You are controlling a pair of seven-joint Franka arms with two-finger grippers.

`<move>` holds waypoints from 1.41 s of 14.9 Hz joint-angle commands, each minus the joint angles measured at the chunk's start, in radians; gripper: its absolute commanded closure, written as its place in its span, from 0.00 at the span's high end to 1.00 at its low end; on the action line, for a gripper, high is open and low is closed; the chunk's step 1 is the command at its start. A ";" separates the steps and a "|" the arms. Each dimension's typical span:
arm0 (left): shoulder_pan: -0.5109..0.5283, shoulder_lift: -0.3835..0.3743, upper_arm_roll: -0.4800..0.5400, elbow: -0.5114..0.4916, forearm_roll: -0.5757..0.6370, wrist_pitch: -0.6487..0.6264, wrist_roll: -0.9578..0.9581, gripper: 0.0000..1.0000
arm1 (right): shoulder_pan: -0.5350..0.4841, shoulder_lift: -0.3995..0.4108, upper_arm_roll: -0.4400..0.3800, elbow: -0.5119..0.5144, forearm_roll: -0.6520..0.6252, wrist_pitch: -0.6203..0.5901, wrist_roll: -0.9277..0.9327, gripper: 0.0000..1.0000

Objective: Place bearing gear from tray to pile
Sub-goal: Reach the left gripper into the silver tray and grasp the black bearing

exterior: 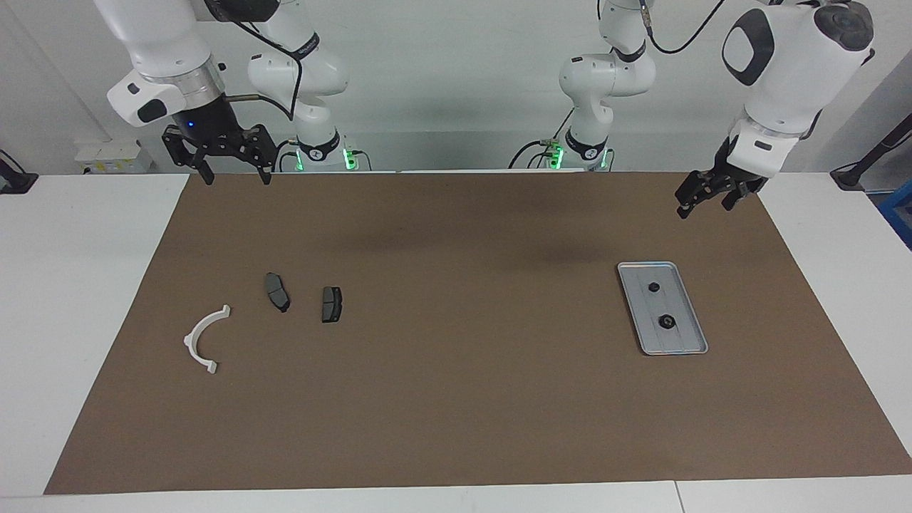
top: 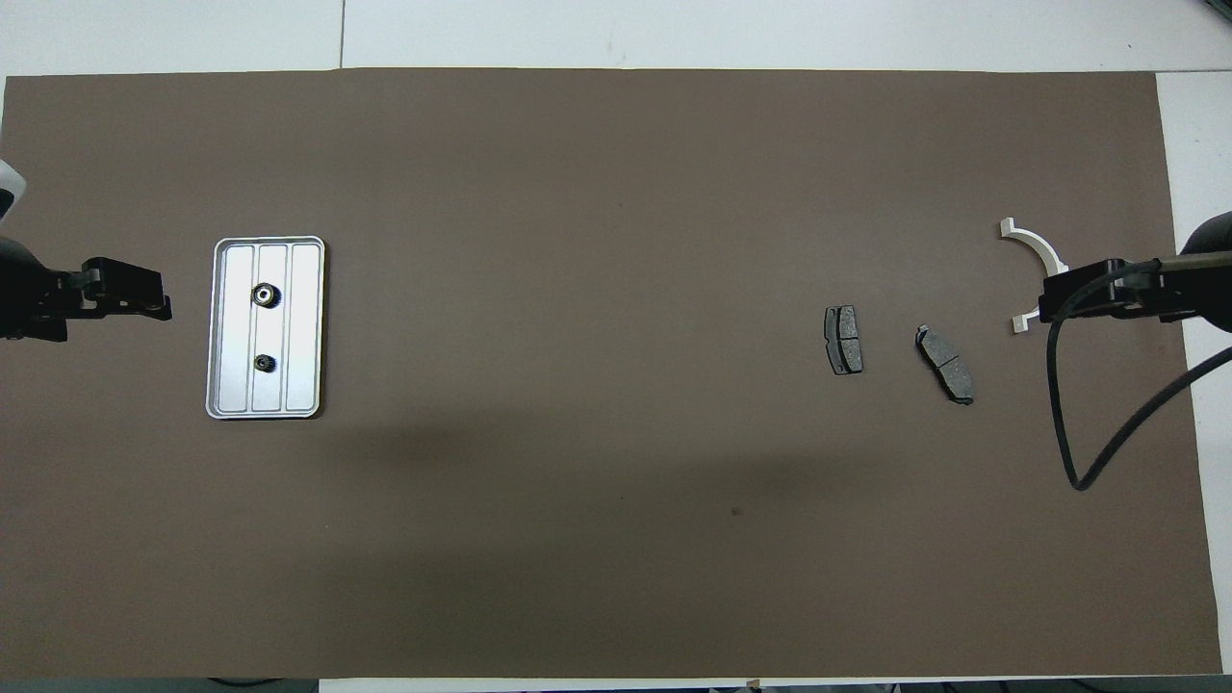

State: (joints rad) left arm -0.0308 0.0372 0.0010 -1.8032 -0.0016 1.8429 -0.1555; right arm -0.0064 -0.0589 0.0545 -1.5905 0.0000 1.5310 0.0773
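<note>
The silver-grey tray [exterior: 645, 313] [top: 308, 327] lies on the brown mat toward the left arm's end. In it sit two small dark round gears: a larger one with a bright centre [exterior: 667, 322] [top: 263, 295] and a smaller one [exterior: 653, 287] [top: 263, 363] nearer to the robots. The pile lies toward the right arm's end: a white semicircular bracket [exterior: 199, 338] [top: 1035, 245] and two dark grey pads [exterior: 277, 292] [exterior: 331, 304] [top: 948, 377] [top: 844, 339]. My left gripper [exterior: 704, 209] [top: 159, 303] hangs open and empty, high in the air beside the tray. My right gripper [exterior: 235, 174] [top: 1049, 300] hangs open and empty, high above the pile's end.
The brown mat [exterior: 456, 399] [top: 577, 539] covers most of the white table [exterior: 85, 285]. A black cable [top: 1068, 433] loops down from the right arm. In the overhead view the raised right gripper covers part of the white bracket.
</note>
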 commanded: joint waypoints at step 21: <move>0.055 0.342 -0.004 -0.130 -0.009 0.510 0.091 0.70 | -0.012 -0.022 0.004 -0.013 0.003 -0.002 0.007 1.00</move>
State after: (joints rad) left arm 0.0207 0.3722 -0.0037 -1.9287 0.0055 2.3237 -0.0709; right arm -0.0065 -0.0653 0.0531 -1.5902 0.0000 1.5306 0.0773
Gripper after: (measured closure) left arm 0.269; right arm 0.000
